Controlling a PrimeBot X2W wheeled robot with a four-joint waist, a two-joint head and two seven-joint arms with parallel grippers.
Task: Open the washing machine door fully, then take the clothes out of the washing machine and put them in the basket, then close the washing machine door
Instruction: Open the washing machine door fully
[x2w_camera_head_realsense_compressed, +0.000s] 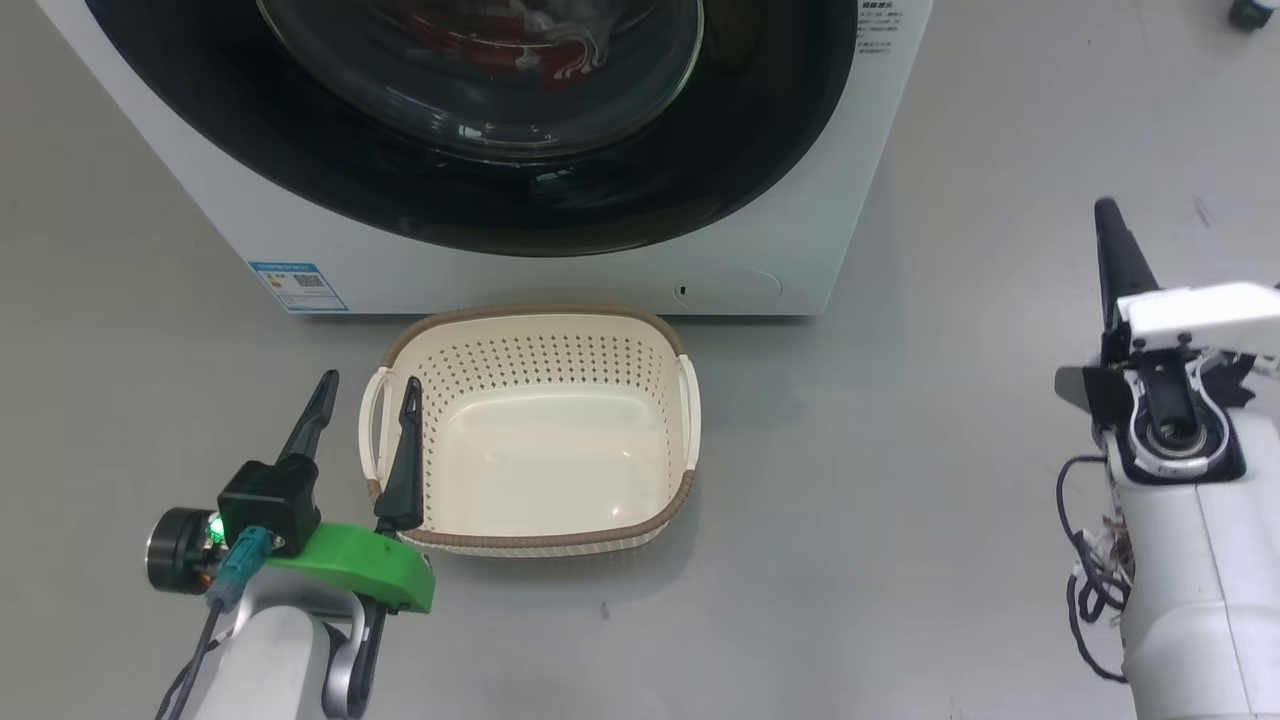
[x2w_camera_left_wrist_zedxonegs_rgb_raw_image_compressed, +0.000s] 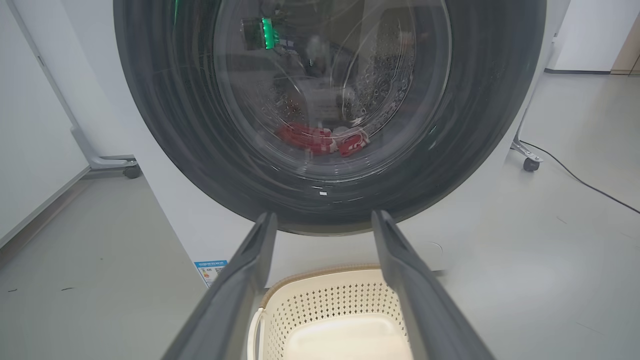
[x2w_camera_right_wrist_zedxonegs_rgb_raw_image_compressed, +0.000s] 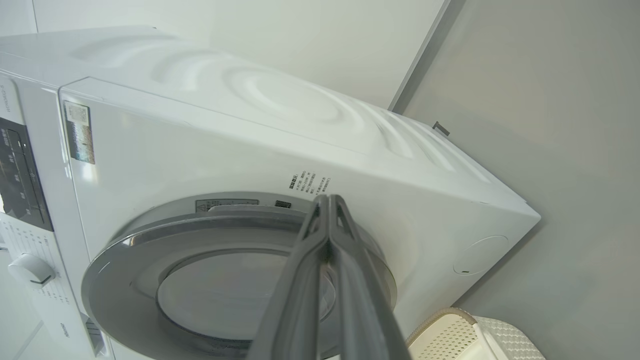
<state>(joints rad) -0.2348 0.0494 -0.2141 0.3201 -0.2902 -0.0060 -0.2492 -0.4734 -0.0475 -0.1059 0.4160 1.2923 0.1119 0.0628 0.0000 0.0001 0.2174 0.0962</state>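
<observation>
Head camera looks steeply down on the basket (x2w_camera_head_realsense_compressed: 540, 313) standing before the washing machine (x2w_camera_head_realsense_compressed: 600, 282). Left wrist camera faces the door (x2w_camera_left_wrist_zedxonegs_rgb_raw_image_compressed: 165, 125) low and close. Right wrist camera sees it tilted, from off to the right. All three share door and basket.

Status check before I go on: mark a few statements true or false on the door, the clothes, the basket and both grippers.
The washing machine door is shut. True.
The clothes are in the basket. False: they lie inside the drum, and the basket is empty.
The left gripper is open. True.
The right gripper grips the door. False: it is shut on nothing, clear of the washing machine.
</observation>
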